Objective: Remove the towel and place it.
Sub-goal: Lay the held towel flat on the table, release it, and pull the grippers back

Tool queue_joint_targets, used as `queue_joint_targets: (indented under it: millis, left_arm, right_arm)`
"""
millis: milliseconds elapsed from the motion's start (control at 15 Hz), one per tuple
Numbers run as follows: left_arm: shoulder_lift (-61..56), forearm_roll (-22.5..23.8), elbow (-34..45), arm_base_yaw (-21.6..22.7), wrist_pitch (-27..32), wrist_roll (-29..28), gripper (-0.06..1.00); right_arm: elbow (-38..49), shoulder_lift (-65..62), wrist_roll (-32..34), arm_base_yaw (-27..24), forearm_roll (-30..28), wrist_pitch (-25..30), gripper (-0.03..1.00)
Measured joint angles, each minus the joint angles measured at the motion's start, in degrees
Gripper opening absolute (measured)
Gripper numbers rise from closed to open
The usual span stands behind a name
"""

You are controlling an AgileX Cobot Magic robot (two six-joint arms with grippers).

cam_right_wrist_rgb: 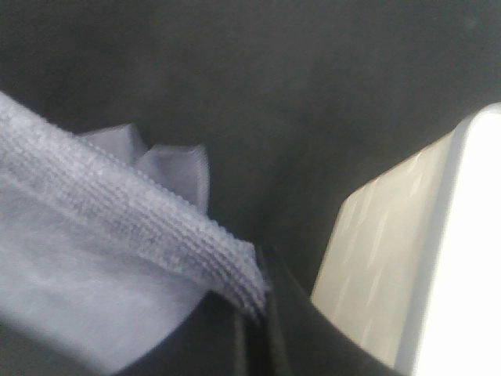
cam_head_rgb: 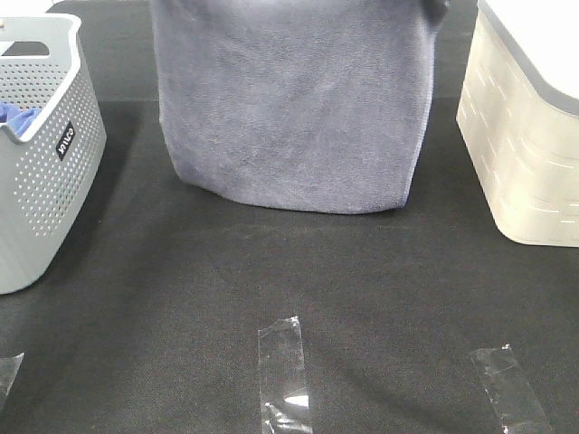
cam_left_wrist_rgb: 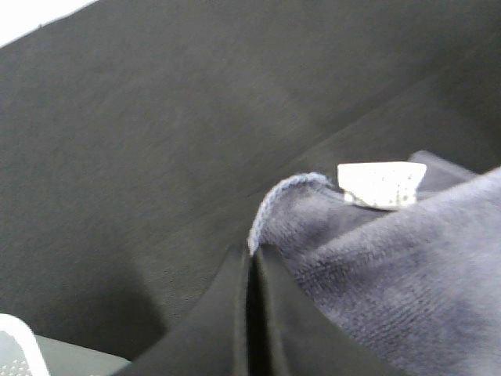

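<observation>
- The towel [cam_head_rgb: 294,99] is cut off by the top edge of the exterior high view, so its upper hem does not show there.
- The grey basket [cam_head_rgb: 45,181] and the cream basket [cam_head_rgb: 529,136] are each cut by a side edge.
- The blue cloth [cam_head_rgb: 16,116] is mostly hidden behind the grey basket's rim.
- The white label [cam_left_wrist_rgb: 381,185] on the towel is too blurred to read.

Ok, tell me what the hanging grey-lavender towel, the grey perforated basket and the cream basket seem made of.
The grey-lavender towel: soft microfibre-like cloth, matt; fuzzy nap, stitched hem. The grey perforated basket: probably rigid moulded plastic, smooth, with even rows of holes. The cream basket: likely plastic too, smooth walls with a regular pressed pattern.
</observation>
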Motion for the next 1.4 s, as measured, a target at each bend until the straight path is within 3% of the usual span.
queue_joint_targets:
  millis: [67,200,333,467,600,733,867,1133,1400]
  left_arm:
    - [1.6,1.66,0.0,0.0,-5.16,-0.17,0.0]
    - [3.09,3.78,0.0,0.06,-21.08,-0.97,0.0]
    - [3.21,4.01,0.0,0.23,-42.4,-1.2,0.0]
    - [3.21,4.13,-1.38,0.23,-61.19,-1.2,0.0]
    - [3.21,4.3,-5.73,0.23,-67.32,-1.2,0.0]
    - [2.92,4.58,-8.77,0.63,-65.37,-1.2,0.0]
    - [2.86,4.93,-9.34,2.29,-58.5,-1.2,0.0]
    - [3.5,4.47,-9.11,2.75,-31.91,-1.2,0.0]
    - [3.5,0.8,-9.11,2.52,-3.61,-1.2,0.0]
  right_arm:
    - [0.06,1.43,1.72,0.0,-3.95,-4.07,0.0]
    - [0.11,2.86,6.47,0.0,-13.69,-14.95,0.0]
    - [-2.52,2.86,11.69,-0.06,-24.12,-24.87,0.0]
    - [-9.0,2.81,13.58,-0.06,-30.42,-29.91,0.0]
    - [-15.41,2.35,13.75,-0.06,-31.86,-30.25,0.0]
    - [-17.07,0.8,13.75,-0.4,-30.19,-27.33,0.0]
    - [-17.19,0.8,12.72,-1.2,-27.9,-22.63,0.0]
    - [-12.78,1.03,9.51,-0.92,-21.26,-16.16,0.0]
    - [-9.05,1.09,2.81,-0.86,-7.51,-3.27,0.0]
